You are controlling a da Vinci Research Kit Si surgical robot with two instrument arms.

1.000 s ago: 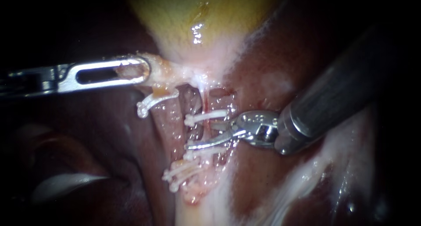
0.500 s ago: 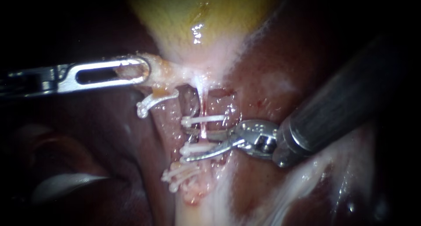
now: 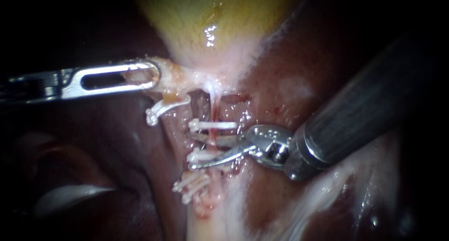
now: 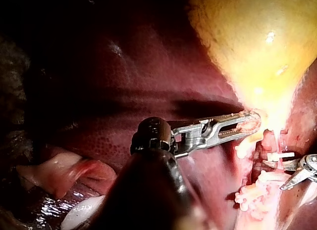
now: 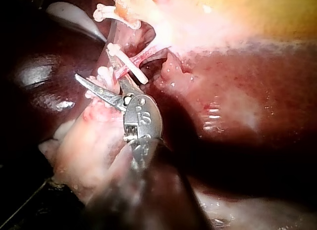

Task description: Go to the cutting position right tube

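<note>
The dark red, glossy liver (image 3: 290, 77) surrounds the yellow, pear-shaped gallbladder (image 3: 210, 16). My left instrument (image 3: 152, 76), with slotted steel jaws, is clamped on the gallbladder's pale neck. My right instrument (image 3: 189, 151) has its curved blades spread, straddling the thin reddish right tube (image 3: 213, 131) between two white plastic clips (image 3: 220, 125).

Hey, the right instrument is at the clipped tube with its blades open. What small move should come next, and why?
Probably stop advancing and ease slightly toward the upper clip. The right instrument has open blades either side of the right tube, tips past it, but its lower blade sits right beside the lower clip, so centring between the clips looks safer.
</note>
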